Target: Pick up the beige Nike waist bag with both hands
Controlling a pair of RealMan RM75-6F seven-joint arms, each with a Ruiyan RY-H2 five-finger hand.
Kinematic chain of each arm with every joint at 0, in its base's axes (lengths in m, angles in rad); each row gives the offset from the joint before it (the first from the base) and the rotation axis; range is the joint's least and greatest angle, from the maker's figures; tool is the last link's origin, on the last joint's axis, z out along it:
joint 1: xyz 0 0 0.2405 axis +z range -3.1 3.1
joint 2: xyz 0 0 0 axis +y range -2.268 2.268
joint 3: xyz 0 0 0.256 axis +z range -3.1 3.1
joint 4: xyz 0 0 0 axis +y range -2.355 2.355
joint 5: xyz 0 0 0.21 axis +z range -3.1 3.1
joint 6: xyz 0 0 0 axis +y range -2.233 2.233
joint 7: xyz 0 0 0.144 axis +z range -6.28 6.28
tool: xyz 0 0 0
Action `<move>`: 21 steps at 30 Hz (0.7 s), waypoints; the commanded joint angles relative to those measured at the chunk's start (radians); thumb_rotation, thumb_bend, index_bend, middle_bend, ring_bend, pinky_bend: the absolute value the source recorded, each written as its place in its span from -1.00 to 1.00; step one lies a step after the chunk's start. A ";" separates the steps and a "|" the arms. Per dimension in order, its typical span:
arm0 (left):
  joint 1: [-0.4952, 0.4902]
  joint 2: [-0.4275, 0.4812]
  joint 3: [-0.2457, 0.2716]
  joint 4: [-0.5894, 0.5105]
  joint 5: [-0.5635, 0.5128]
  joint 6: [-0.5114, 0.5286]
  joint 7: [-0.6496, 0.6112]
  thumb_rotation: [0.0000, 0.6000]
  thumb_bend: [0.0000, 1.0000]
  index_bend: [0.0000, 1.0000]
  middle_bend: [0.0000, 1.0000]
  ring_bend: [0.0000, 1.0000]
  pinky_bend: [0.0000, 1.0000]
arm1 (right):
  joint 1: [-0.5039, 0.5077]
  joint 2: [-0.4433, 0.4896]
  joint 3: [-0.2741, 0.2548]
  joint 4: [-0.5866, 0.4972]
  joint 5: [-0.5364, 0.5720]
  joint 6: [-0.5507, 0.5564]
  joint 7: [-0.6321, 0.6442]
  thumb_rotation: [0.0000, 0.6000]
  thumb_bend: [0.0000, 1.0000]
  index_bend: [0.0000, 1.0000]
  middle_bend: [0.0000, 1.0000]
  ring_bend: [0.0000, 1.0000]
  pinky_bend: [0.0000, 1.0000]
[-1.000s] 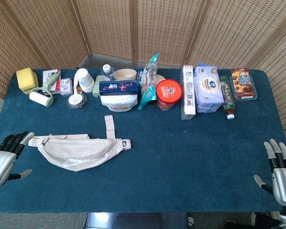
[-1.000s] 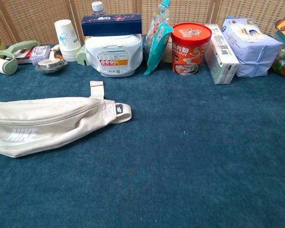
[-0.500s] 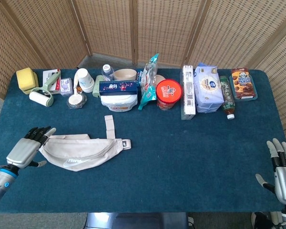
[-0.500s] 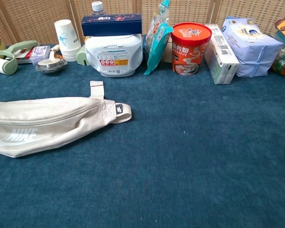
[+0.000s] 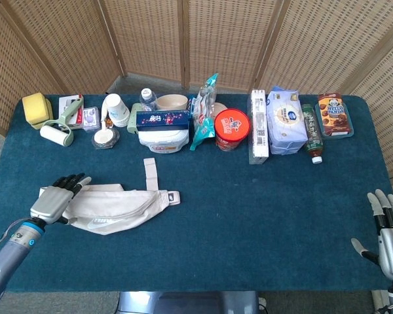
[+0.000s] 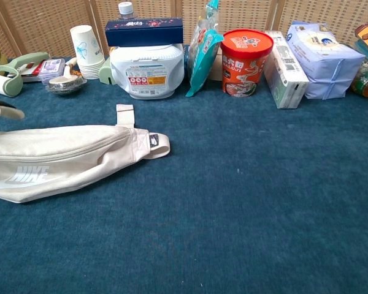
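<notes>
The beige Nike waist bag (image 5: 118,208) lies flat on the blue table cloth at the front left, with one strap end (image 5: 149,167) pointing toward the back. In the chest view the bag (image 6: 67,158) shows its Nike logo. My left hand (image 5: 54,200) is over the bag's left end with its fingers stretched out and close together, and I cannot tell whether it touches the fabric. Only a fingertip of the left hand (image 6: 3,111) shows at the chest view's left edge. My right hand (image 5: 390,234) hovers at the table's front right corner, fingers spread, holding nothing, far from the bag.
A row of goods lines the back edge: a yellow sponge (image 5: 36,106), lint roller (image 5: 55,135), paper cups (image 5: 116,108), white tub (image 5: 162,138), red noodle cup (image 5: 232,129), tissue pack (image 5: 286,120) and bottle (image 5: 311,133). A wicker screen stands behind.
My left hand has moved right and away from the table's front edge, from beside the bag to over its left end. The right hand has stayed at the same height. The bag has not shifted.
</notes>
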 commanded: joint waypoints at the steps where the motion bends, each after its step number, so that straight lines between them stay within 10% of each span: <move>1: -0.004 -0.016 -0.005 0.001 -0.022 0.011 0.032 1.00 -0.89 -0.33 -0.23 -0.41 -0.14 | 0.000 0.001 -0.001 -0.001 -0.002 -0.001 0.004 1.00 -1.00 -1.00 -1.00 -1.00 -1.00; 7: 0.002 -0.029 -0.008 0.004 -0.051 0.031 0.071 1.00 -0.86 -0.01 0.17 -0.07 0.13 | 0.002 0.000 -0.005 -0.001 -0.006 -0.005 0.001 1.00 -1.00 -1.00 -1.00 -1.00 -1.00; 21: 0.015 0.083 -0.015 -0.157 0.044 0.177 -0.022 1.00 -0.86 0.02 0.21 -0.04 0.15 | 0.024 -0.025 -0.045 -0.005 -0.065 -0.054 -0.074 1.00 -1.00 -1.00 -1.00 -1.00 -1.00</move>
